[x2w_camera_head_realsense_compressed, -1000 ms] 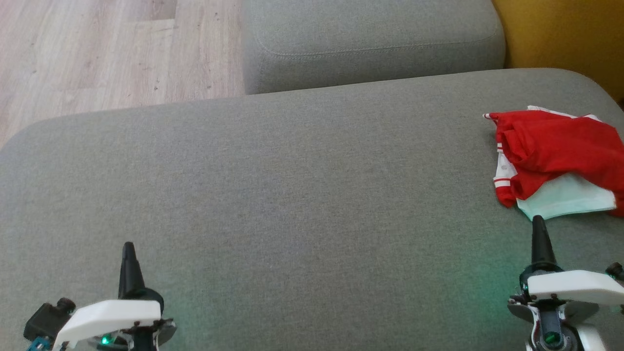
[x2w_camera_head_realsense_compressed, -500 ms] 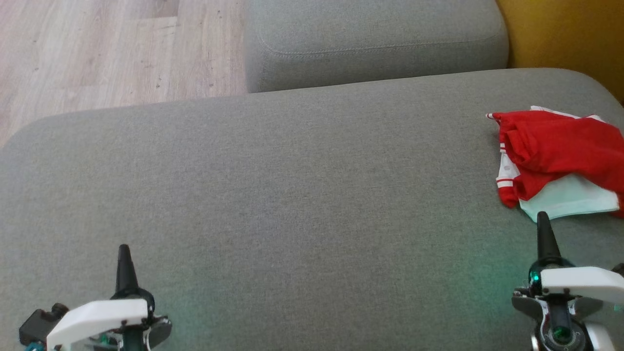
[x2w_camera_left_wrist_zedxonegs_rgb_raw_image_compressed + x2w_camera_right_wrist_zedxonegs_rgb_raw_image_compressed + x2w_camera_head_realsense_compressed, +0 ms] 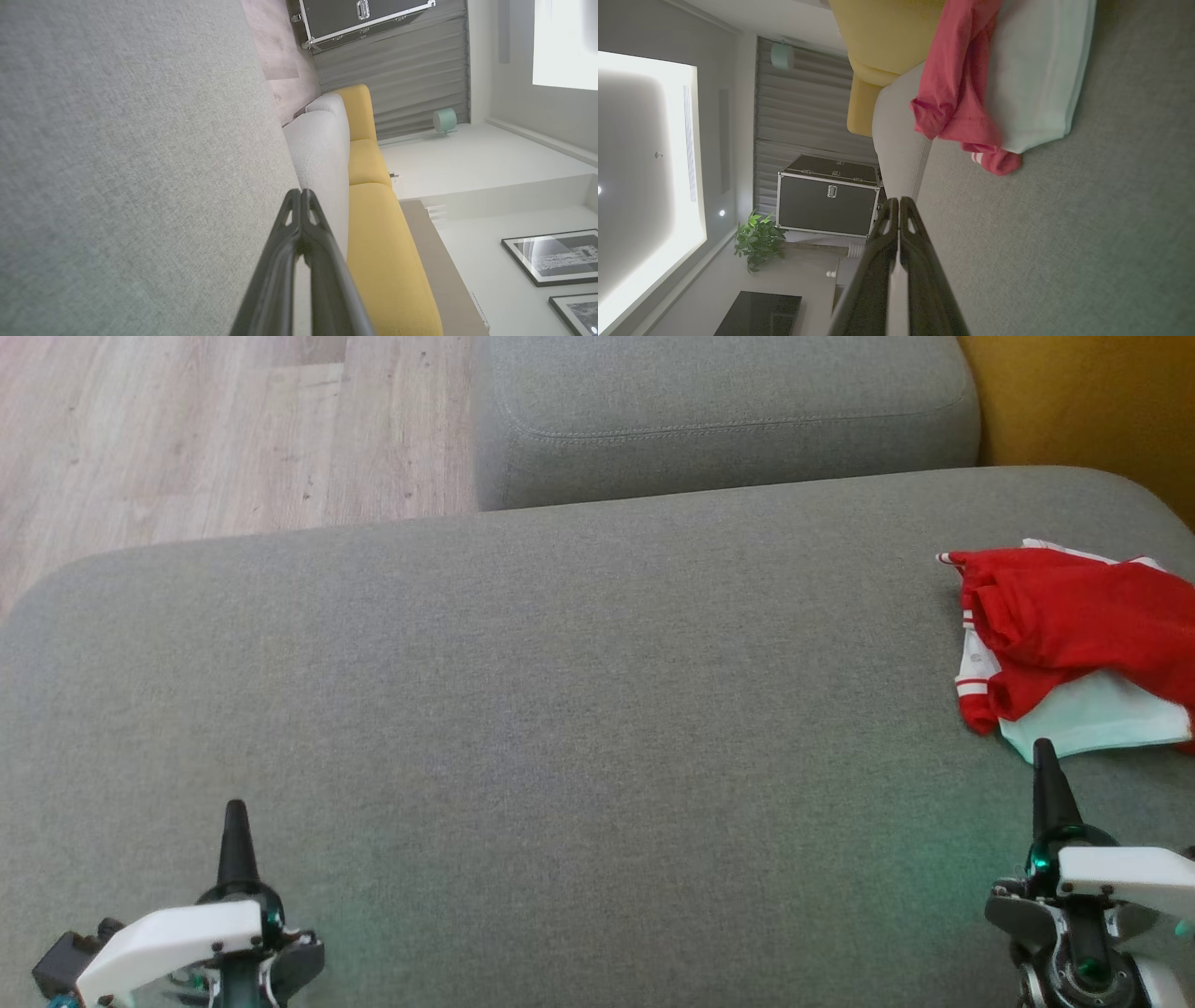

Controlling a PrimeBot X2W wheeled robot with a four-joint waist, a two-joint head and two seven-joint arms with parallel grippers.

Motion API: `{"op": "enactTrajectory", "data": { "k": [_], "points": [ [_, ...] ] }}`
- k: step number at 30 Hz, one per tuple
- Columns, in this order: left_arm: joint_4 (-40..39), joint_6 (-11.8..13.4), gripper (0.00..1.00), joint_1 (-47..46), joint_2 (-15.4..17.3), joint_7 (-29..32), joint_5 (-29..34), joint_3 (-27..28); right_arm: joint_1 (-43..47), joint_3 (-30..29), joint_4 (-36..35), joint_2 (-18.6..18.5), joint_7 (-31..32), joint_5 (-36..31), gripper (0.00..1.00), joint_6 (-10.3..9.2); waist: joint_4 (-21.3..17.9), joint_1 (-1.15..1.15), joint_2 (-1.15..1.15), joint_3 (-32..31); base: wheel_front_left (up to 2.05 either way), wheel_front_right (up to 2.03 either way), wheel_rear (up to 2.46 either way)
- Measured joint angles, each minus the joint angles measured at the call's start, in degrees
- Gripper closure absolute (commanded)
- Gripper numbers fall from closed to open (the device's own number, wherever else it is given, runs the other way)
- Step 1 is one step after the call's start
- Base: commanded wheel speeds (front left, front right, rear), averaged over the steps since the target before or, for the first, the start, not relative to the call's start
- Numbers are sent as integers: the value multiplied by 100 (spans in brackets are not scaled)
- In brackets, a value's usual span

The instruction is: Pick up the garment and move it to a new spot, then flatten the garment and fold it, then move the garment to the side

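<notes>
The red and white garment (image 3: 1074, 635) lies crumpled at 3 o'clock on the grey sofa cushion (image 3: 560, 709), close to its right edge. The right gripper (image 3: 1043, 761) sits at 5 o'clock with its 2 fingers pressed together on nothing, its tip near the garment's pale hem. The left gripper (image 3: 235, 821) is at 7 o'clock, fingers together and empty, well apart from the garment.

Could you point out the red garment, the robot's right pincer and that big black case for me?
garment (image 3: 1074, 616), head view, on its red upper layer.
right pincer (image 3: 1045, 756), head view, at its closed fingertips.
black case (image 3: 817, 210), right wrist view, on its latched front panel.
</notes>
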Motion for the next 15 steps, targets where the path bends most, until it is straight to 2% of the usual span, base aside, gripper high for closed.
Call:
{"op": "enactTrajectory", "data": {
  "k": [15],
  "points": [
    [10, -24, 100, -60, 1, 221, -784, 118, -3, -82, -63, 0, 209, 842, 100, -1, 35, 0, 0, 22, 0, 0, 0]
  ]
}}
